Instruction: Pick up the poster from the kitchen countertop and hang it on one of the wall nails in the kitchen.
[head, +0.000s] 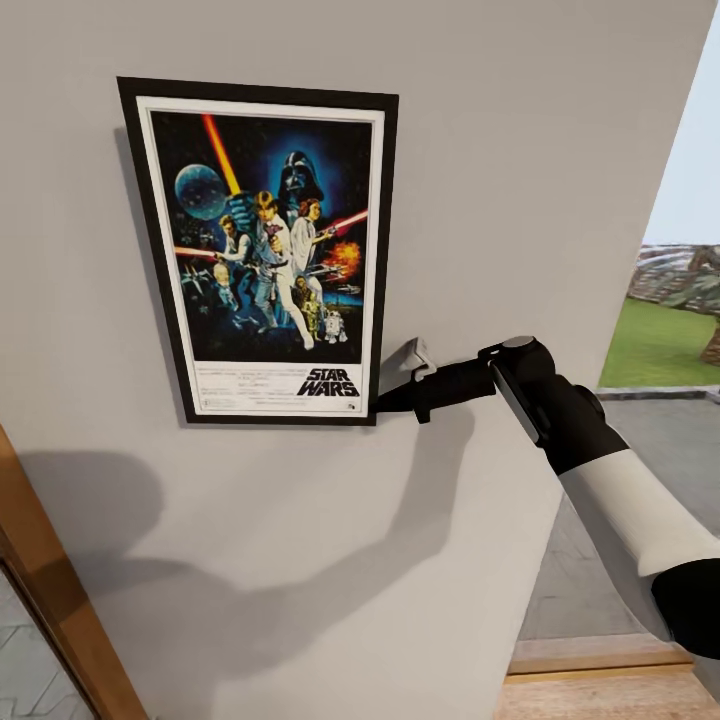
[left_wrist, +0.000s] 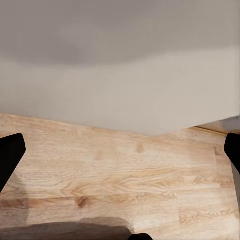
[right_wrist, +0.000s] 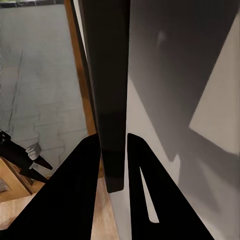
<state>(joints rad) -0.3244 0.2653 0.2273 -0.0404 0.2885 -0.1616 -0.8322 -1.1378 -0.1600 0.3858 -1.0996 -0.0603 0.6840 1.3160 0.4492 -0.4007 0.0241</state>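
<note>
The poster (head: 265, 250), black-framed with a white border and the "STAR WARS" logo at the bottom, stands upright and a little off the light grey wall (head: 500, 150). My right gripper (head: 388, 404) is shut on its lower right corner; in the right wrist view the black frame edge (right_wrist: 107, 90) runs between the gripper's (right_wrist: 114, 146) two fingers. My left gripper (left_wrist: 120, 150) is open with nothing between its fingers, over wooden floor. The wall nails are hidden or too small to tell. The kitchen countertop is out of view.
A wooden door frame (head: 50, 580) runs along the lower left. The wall ends at a corner on the right, beyond which lie grey paving (head: 670, 450) and grass (head: 655, 345). Light wooden floor (left_wrist: 120, 185) meets the wall base.
</note>
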